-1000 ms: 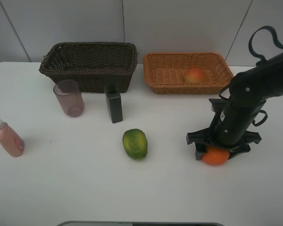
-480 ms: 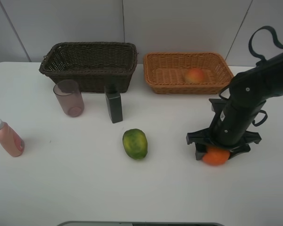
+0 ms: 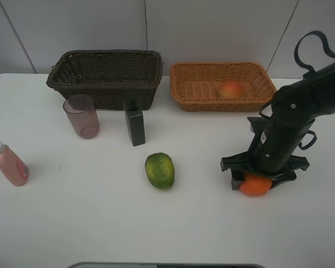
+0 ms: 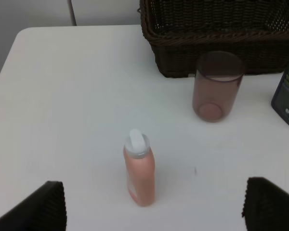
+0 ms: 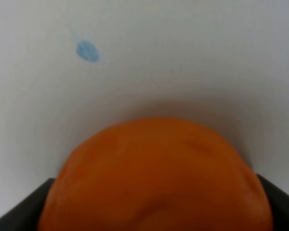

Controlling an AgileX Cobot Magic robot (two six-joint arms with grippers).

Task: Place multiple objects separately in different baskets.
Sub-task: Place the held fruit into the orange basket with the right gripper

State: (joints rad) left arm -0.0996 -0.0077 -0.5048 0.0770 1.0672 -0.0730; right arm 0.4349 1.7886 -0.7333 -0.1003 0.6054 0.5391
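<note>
Near table [image 3: 212, 223] right edge, right gripper [image 3: 255, 180] clamps orange [image 3: 255, 187]; tan basket [image 3: 212, 105] lies straight behind, toward back edge, peach [image 3: 230, 88] inside. Left gripper [image 4: 154, 212] wide, short of pink bottle [image 4: 139, 171], tilted toward it.

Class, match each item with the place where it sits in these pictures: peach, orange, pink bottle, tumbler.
Items:
1. peach
2. orange
3. pink bottle
4. tumbler

Places:
A. in the right gripper
B. near the table's left edge
C. inside the tan basket
D. in front of the dark basket

Pairs: 1-C, 2-A, 3-B, 4-D
</note>
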